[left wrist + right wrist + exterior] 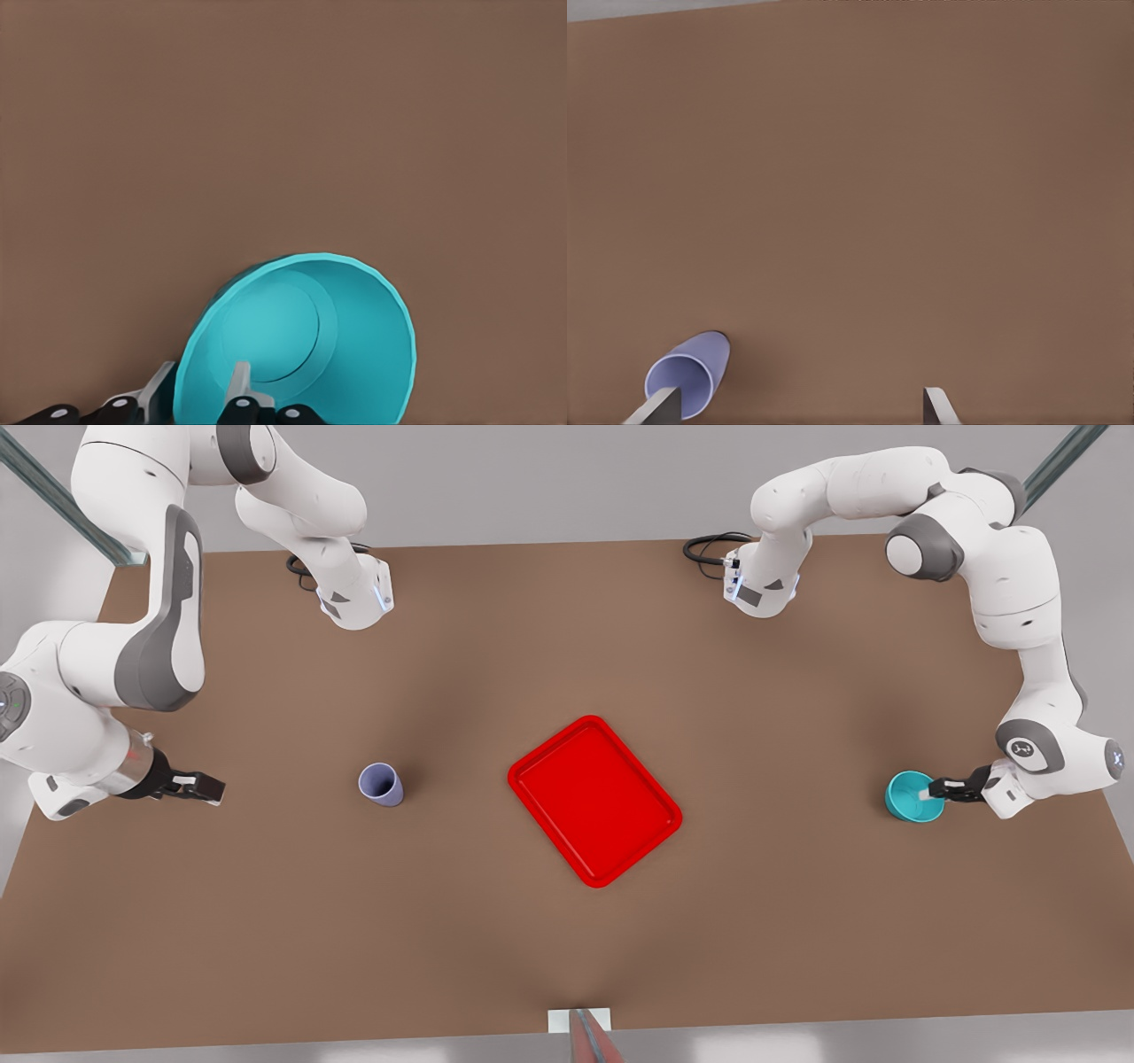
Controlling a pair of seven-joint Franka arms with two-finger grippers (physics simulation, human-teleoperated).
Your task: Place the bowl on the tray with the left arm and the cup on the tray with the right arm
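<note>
1. The turquoise bowl (pixel 911 797) sits on the brown worktop (pixel 567 921) at the front view's right, nothing inside it.
2. My left gripper (pixel 936 790) pinches its rim, one finger (pixel 237 382) inside, one outside.
3. The red tray (pixel 594 799) lies mid-worktop, bare.
4. The lavender cup (pixel 381 784) stands upright on the front view's left of the tray.
5. My right gripper (pixel 205 786), fingers spread, is well apart from the cup.

Bowl, tray, cup across the desk.
Teal bowl (pixel 912 797) upright at the front view's right; red tray (pixel 594 800) mid-desk, turned askew; lavender cup (pixel 381 784) upright, left of tray, well apart.
</note>
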